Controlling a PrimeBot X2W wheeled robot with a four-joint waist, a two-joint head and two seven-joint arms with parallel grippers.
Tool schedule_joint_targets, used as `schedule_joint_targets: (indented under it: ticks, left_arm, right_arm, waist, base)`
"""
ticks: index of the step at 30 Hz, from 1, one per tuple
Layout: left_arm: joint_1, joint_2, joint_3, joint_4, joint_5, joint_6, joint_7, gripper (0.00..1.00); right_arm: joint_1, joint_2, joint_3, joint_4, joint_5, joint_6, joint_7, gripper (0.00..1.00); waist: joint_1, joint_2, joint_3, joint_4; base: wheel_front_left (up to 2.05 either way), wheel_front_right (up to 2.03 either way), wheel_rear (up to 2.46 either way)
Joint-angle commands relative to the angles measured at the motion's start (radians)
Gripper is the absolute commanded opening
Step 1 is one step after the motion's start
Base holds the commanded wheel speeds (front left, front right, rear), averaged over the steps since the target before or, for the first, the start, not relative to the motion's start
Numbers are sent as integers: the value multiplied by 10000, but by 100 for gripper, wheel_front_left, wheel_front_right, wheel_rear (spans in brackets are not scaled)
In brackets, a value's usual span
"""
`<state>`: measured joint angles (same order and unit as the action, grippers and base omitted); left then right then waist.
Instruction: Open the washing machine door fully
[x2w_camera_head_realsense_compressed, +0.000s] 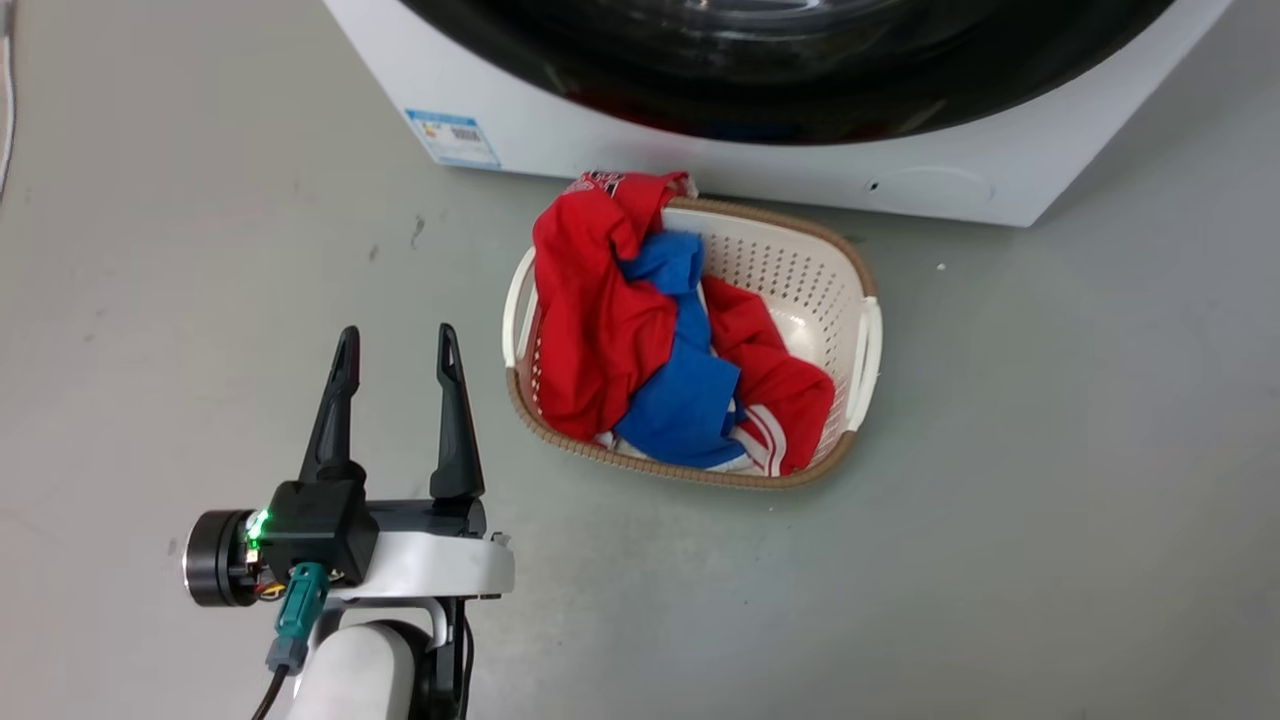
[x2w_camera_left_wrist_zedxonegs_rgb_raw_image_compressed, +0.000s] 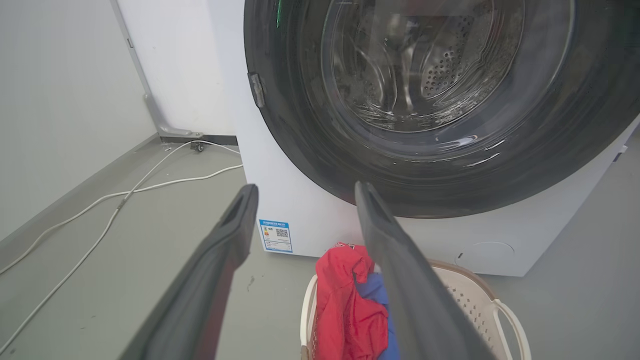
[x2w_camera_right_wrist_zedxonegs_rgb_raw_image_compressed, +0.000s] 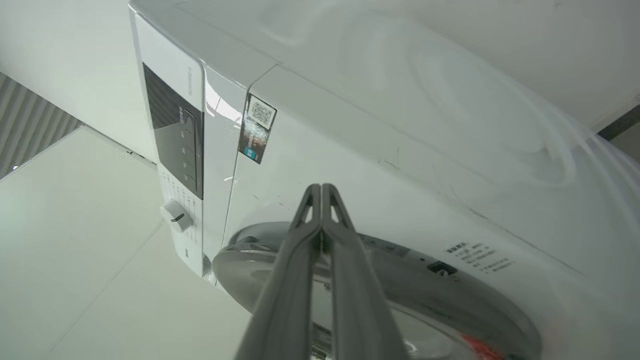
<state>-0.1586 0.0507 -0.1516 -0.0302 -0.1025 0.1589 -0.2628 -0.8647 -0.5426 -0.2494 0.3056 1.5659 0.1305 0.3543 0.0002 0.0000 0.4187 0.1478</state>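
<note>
The large round glossy black washing machine door (x2w_camera_left_wrist_zedxonegs_rgb_raw_image_compressed: 295, 130) lies flush on the big white washing machine (x2w_camera_left_wrist_zedxonegs_rgb_raw_image_compressed: 235, 150), ahead of and above the left gripper's (x2w_camera_left_wrist_zedxonegs_rgb_raw_image_compressed: 305, 190) open, empty jaws. The right gripper (x2w_camera_right_wrist_zedxonegs_rgb_raw_image_compressed: 320, 189), jaws pressed together, points at the door's upper rim and seems nearer.

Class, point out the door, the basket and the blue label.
door (x2w_camera_left_wrist_zedxonegs_rgb_raw_image_compressed: 310, 150), left wrist view, its black ring.
basket (x2w_camera_head_realsense_compressed: 790, 265), head view, its perforated wall.
label (x2w_camera_left_wrist_zedxonegs_rgb_raw_image_compressed: 276, 235), left wrist view, its middle.
</note>
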Motion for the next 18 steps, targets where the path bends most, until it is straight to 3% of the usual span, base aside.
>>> schedule_joint_targets:
  ticks: [1,10,18]
  left_arm:
    - [-151,-4,-8,-42,-34,35,-32,100]
    - [-559,-4,-304,-166,-151,159,-32,100]
    - [-803,-4,-512,-203,-246,251,-32,100]
  right_arm:
    - [-213,-90,67,82,-68,4,49,0]
    - [-2017,-609,1607,1557,-905,4,1464,0]
    - [-3148,-479,2565,2113,-1517,4,2386,0]
  waist:
    - [-2,0,182,136]
    - [-2,0,915,489]
    - [-2,0,1366,659]
  base:
    - [0,0,0]
    - [0,0,0]
    - [0,0,0]
